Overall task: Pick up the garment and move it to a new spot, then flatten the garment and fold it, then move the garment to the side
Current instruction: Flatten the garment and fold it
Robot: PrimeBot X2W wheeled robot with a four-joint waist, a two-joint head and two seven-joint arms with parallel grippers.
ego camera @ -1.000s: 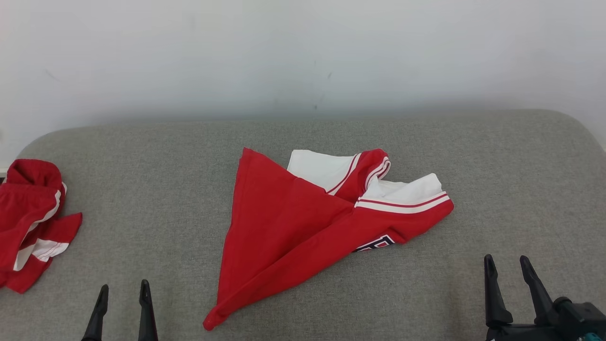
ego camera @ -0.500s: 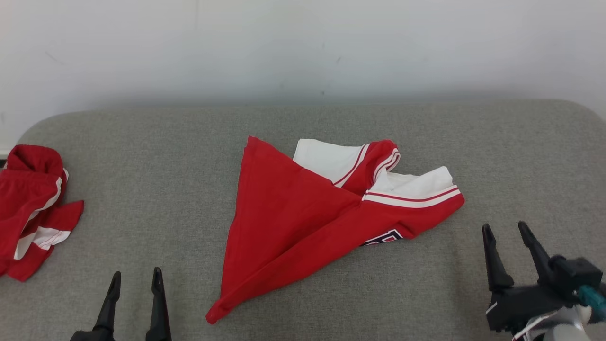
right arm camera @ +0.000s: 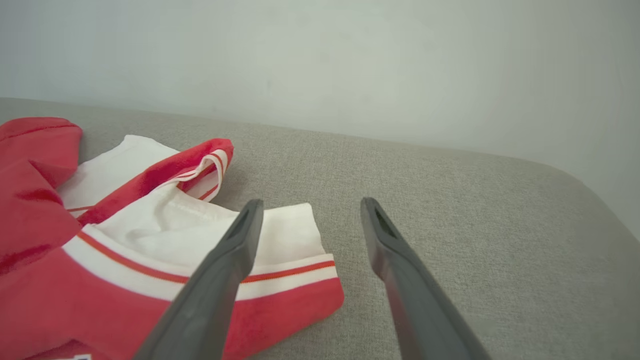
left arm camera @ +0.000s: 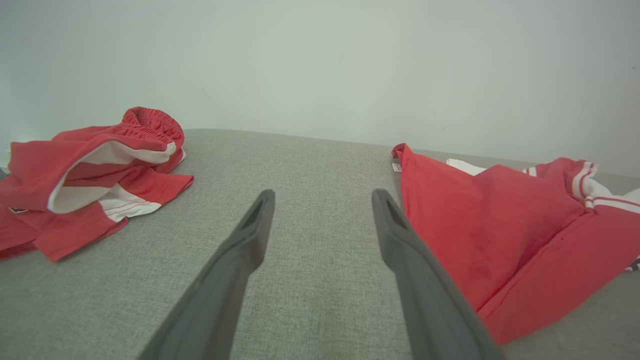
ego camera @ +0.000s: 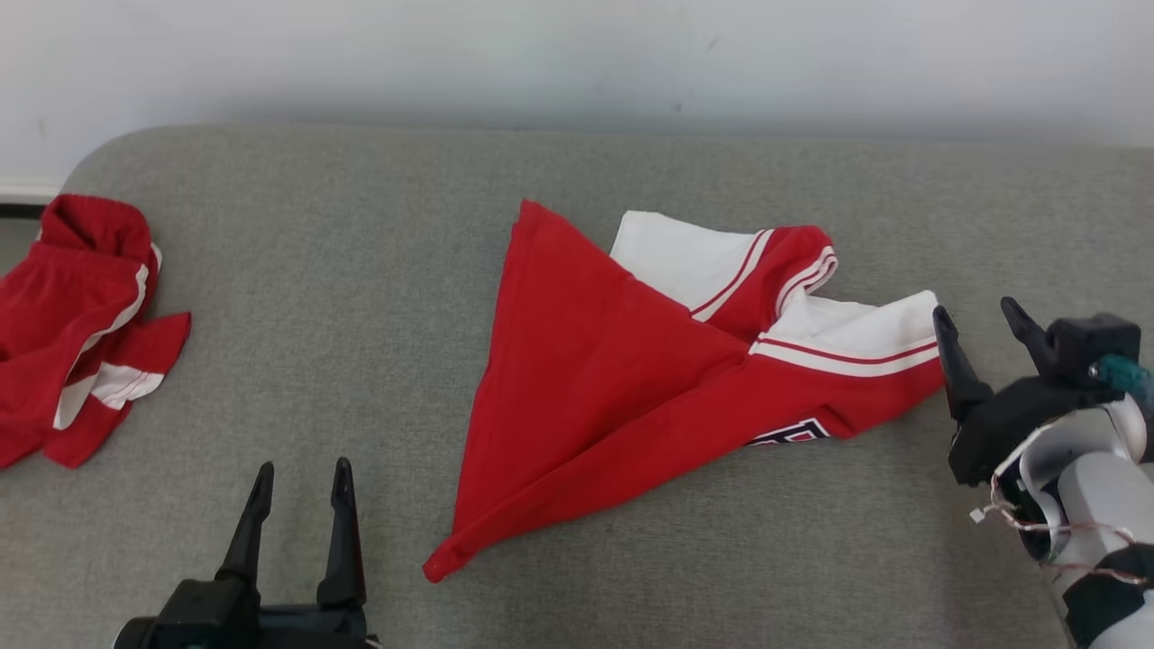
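My right pincer (ego camera: 976,315) is spread wide and empty, one finger just beside the white-banded right end of the garment (ego camera: 613,379), which lies mid-bench (ego camera: 361,270), half doubled into a red triangle. Left pincer (ego camera: 303,469) is open too, near the front edge, apart from the cloth. I'd call this the reach for a pick-up — next I straddle that hem and pinch. Since a second ago the right arm has closed in — and the head camera has swung.
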